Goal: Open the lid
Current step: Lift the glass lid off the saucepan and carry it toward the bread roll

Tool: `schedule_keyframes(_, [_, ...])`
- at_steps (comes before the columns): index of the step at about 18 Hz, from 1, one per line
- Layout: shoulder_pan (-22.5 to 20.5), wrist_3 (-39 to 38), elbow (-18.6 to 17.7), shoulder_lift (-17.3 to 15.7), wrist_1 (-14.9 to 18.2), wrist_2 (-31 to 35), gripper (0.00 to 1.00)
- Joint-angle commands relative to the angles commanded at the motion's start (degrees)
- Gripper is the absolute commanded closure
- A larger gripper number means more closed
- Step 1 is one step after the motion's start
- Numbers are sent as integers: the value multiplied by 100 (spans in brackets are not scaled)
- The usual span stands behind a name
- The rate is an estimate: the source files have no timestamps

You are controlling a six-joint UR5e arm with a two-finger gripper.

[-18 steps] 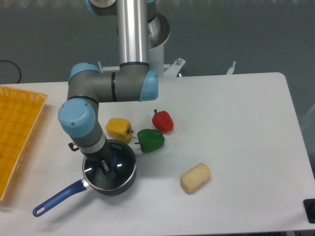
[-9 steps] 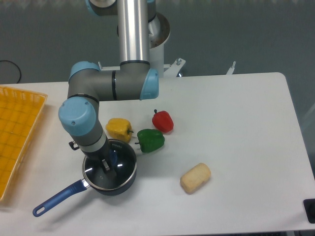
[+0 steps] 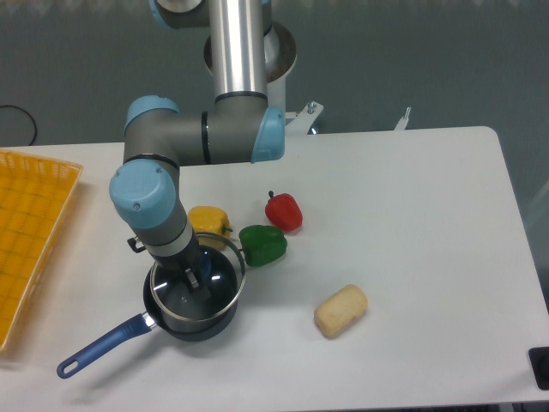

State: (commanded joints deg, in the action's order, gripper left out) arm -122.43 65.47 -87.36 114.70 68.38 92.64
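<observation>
Near-left on the white surface (image 3: 412, 223): dark blue saucepan (image 3: 190, 324) with long blue handle (image 3: 99, 347) pointing to the near left. Just above it, the lid (image 3: 221, 276), a clear glass disc with thin silver rim, raised off the pan and shifted slightly toward the far right, so the rim no longer sits on the pan's edge. Pincer (image 3: 197, 276) reaching down from the arm's grey and light-blue wrist, fingers closed on the lid's blue knob (image 3: 204, 264); knob mostly hidden by the wrist, only a blue sliver seen between the dark fingers.

Touching or just beside the lid's far rim: yellow pepper (image 3: 212, 222), partly covered by the wrist. Right of that, green pepper (image 3: 262, 244) just beside the lid's right edge. Farther back and right, red pepper (image 3: 284, 211), close to the green one. Pale yellow bread-like block (image 3: 340, 310) well to the right of the pan, nearer the front edge. Yellow basket (image 3: 26, 232) at the far left edge, partly out of frame. Black object (image 3: 540, 367) at the near-right corner, cut off by the frame. Arm's silver column (image 3: 238, 47) rising at the back, grey wall behind.
</observation>
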Motion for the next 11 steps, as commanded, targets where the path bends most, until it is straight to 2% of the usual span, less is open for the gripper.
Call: schedule_keyframes(11, [-676, 756, -246, -264, 123, 0, 37])
